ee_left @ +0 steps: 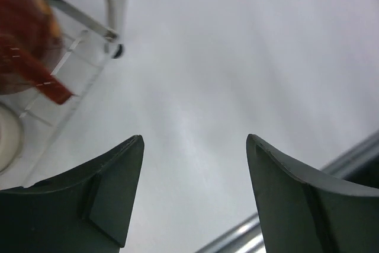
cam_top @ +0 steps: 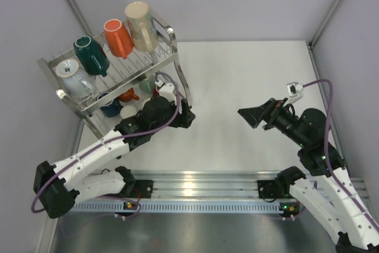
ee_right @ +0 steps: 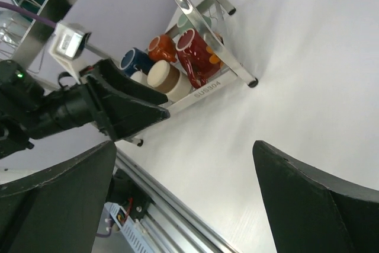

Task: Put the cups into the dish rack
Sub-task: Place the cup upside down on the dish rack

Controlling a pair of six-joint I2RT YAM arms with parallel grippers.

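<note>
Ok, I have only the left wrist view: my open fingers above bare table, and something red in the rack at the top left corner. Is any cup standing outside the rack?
Observer: None that I can find. In the top view the table shows no cup, and all the cups I see sit in the dish rack.
Operator: Good. And where is the other arm, please?
Observer: The right gripper hangs over the right half of the table, well apart from the rack, open and holding nothing.

Bright diffuse light, soft shadows
</note>
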